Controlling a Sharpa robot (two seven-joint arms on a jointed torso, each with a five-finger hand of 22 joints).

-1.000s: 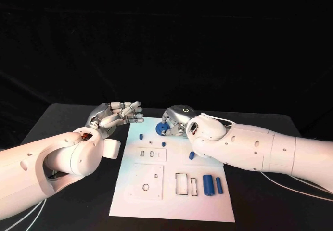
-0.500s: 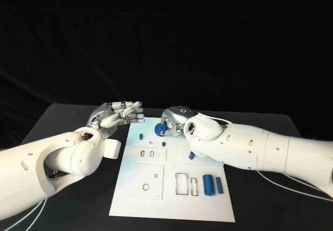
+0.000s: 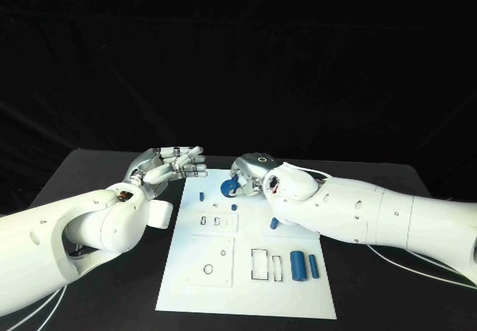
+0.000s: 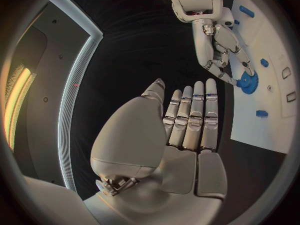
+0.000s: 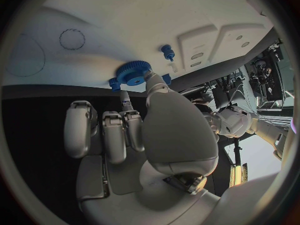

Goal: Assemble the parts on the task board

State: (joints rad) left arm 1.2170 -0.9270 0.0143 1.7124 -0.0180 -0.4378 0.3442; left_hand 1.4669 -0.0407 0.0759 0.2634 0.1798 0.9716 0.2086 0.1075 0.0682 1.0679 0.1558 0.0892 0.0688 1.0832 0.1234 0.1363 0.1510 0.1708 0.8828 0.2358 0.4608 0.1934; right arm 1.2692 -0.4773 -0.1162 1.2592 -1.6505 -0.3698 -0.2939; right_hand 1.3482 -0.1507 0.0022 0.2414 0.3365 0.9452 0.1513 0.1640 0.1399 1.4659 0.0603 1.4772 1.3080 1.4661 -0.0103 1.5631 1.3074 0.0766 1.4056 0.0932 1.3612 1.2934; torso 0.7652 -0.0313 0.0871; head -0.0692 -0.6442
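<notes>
You're looking at a black table (image 3: 99, 172) with a matte top, its far edge running straight across behind the work area. Behind it, you've got a black backdrop (image 3: 238, 69), plain dark cloth from side to side. In the left wrist view you can see a dark grey wall panel (image 4: 44, 85) with a thin white light strip (image 4: 74, 80) curving along its edge, and a warm yellow glow (image 4: 15, 102) off at the rim.
</notes>
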